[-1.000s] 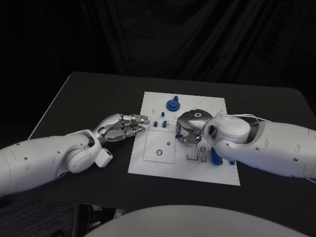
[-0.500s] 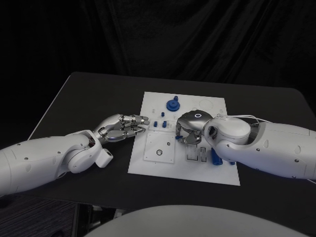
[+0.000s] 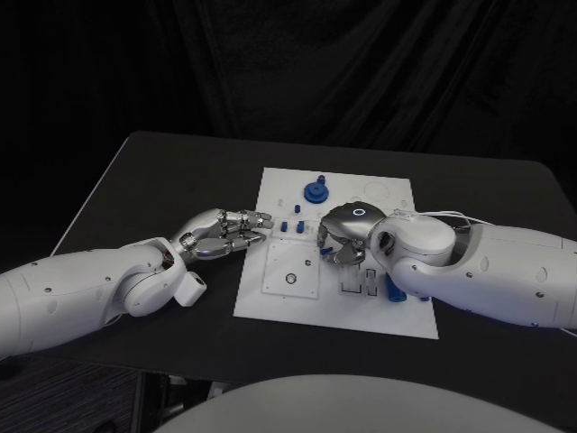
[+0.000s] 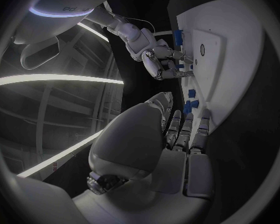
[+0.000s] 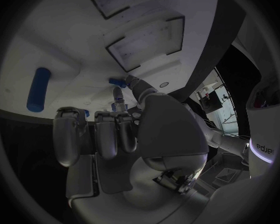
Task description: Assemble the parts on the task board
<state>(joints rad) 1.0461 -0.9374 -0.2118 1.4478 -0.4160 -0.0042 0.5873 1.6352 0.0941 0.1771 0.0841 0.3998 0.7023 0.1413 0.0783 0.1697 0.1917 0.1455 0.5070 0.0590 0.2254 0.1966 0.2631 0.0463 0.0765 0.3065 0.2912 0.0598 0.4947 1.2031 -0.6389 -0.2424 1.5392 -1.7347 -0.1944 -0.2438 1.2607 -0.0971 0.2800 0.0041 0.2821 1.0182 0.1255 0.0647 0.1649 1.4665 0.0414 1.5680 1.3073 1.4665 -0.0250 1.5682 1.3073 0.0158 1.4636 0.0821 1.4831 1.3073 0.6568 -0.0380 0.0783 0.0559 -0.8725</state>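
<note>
The white task board [image 3: 279,293] lies in the middle of the black table. My right hand [image 3: 344,234] hovers low over the board's middle, its fingers curled, and it pinches a small blue part [image 5: 118,79] between thumb and fingertip just above the board [image 5: 65,50]. My left hand [image 3: 224,233] hovers at the board's left edge with its fingers [image 4: 186,132] mostly open and nothing in them. Small blue pegs [image 3: 293,225] stand between the two hands. A blue round part [image 3: 315,191] stands near the board's far edge. A blue cylinder [image 3: 394,287] lies on the board beside my right forearm.
Two rectangular recesses [image 5: 146,42] open in the board on the near side of my right hand's fingers. A square plate with a hole [image 3: 293,271] sits at the board's near left. The black table [image 3: 159,171] surrounds the board on all sides.
My right hand has edged slightly to the left over the board. The left hand has stayed where it was.
</note>
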